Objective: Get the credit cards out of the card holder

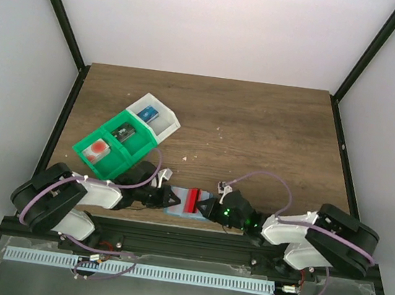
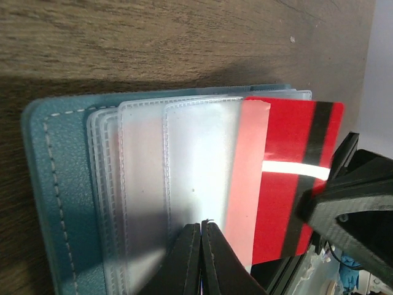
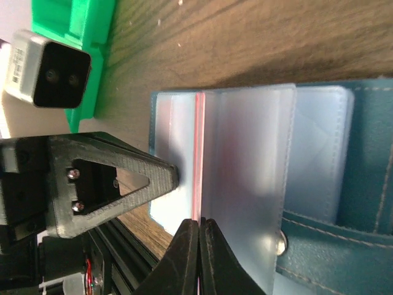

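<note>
The left hand (image 2: 201, 225) was closed, pinching a clear sleeve (image 2: 196, 160) of the card holder (image 2: 55, 184), which lay open near the worktop (image 1: 258, 126) front edge. A red credit card (image 2: 288, 178) protruded halfway from that sleeve. The right hand (image 3: 199, 222) was closed on the card's edge.

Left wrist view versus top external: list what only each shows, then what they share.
Only the left wrist: stitching on the card holder, its clear sleeves, and the black stripe across the red credit card. Only the top external: the green-and-white tray with items in its compartments, plus the left arm and right arm whole. Both: the open holder on the table, the card partway out, the left gripper shut on a sleeve, the right gripper shut on the card.
</note>
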`<move>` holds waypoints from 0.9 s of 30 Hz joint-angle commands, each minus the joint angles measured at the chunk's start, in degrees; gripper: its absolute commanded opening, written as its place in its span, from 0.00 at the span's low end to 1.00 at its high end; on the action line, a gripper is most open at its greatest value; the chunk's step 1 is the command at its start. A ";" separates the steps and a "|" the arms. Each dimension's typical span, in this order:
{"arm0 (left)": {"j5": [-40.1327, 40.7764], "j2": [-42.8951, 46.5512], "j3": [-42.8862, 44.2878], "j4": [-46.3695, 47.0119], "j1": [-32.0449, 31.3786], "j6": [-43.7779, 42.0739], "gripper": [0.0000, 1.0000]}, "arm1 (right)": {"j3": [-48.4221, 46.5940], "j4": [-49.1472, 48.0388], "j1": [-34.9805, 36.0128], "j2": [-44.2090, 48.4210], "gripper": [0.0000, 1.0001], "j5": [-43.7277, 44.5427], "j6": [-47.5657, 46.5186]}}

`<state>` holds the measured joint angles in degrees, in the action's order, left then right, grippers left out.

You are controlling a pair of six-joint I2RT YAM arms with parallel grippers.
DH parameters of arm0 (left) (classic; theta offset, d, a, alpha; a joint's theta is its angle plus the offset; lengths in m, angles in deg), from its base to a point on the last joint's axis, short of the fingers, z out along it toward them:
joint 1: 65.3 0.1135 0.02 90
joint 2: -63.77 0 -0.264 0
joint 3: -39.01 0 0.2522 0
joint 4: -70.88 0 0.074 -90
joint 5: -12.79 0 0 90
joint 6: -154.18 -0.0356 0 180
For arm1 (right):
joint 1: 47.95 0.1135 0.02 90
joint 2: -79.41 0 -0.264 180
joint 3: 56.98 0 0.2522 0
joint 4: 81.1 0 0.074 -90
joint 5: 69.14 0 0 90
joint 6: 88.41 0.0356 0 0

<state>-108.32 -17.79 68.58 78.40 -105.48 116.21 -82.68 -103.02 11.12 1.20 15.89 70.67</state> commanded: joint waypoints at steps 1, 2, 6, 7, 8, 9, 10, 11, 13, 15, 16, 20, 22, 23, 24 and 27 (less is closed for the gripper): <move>3.13 -0.83 0.94 -4.79 -0.23 -1.46 0.04 | -0.04 8.27 -0.36 6.00 0.00 5.27 -0.94; 3.35 -0.42 1.23 -5.21 -0.22 -1.41 0.04 | -0.35 10.26 -0.38 7.46 0.00 6.25 -1.26; 3.42 1.66 1.68 -5.91 -0.25 -1.72 0.06 | -1.55 18.17 -0.36 13.66 0.00 9.39 -1.74; 3.49 2.39 1.94 -6.36 -0.22 -1.87 0.08 | -1.73 19.33 -0.38 15.10 0.01 9.64 -1.69; 3.56 3.13 2.30 -7.03 -0.24 -2.07 0.10 | -1.93 20.40 -0.36 16.53 0.00 9.83 -1.48; 3.75 3.95 2.78 -7.71 -0.23 -2.39 0.13 | -2.20 21.51 -0.42 17.87 0.01 10.02 -1.16; 3.94 4.92 3.43 -8.47 -0.24 -2.78 0.16 | -2.47 22.91 -0.37 19.12 0.01 10.09 -0.76; 4.03 5.90 4.10 -9.20 -0.18 -3.24 0.19 | -2.73 23.86 -0.37 20.28 0.00 10.01 -0.52; 4.73 8.16 5.70 -11.13 -0.21 -4.50 0.24 | -3.47 25.39 -0.40 22.45 0.00 9.68 0.20; 5.93 10.52 7.79 -13.49 -0.24 -6.05 0.29 | -4.55 26.78 -0.38 24.20 0.00 8.91 1.58; 6.55 11.60 8.37 -14.40 -0.24 -7.00 0.32 | -5.11 27.32 -0.36 25.00 0.00 8.38 2.38; 7.80 17.65 8.19 -12.03 -0.46 -12.99 0.36 | -8.47 29.74 -0.38 26.81 0.01 5.97 4.99; 9.18 22.93 5.38 -7.51 -0.87 -16.58 0.35 | -10.68 32.28 -0.41 27.13 0.00 5.86 7.30; 10.21 26.15 4.00 -5.71 -1.03 -18.47 0.35 | -12.01 34.53 -0.36 27.11 0.01 6.30 9.19; 11.20 29.36 2.89 -4.54 -1.26 -20.40 0.35 | -13.43 37.06 -0.36 26.88 0.00 7.01 11.05; 13.17 38.66 0.20 -2.33 -1.77 -26.83 0.36 | -18.61 46.49 -0.36 25.90 0.01 8.56 18.77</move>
<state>-98.92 11.81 71.99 70.31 -106.47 100.28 -94.66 -69.05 11.08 27.51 22.29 79.21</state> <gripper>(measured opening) 0.351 0.011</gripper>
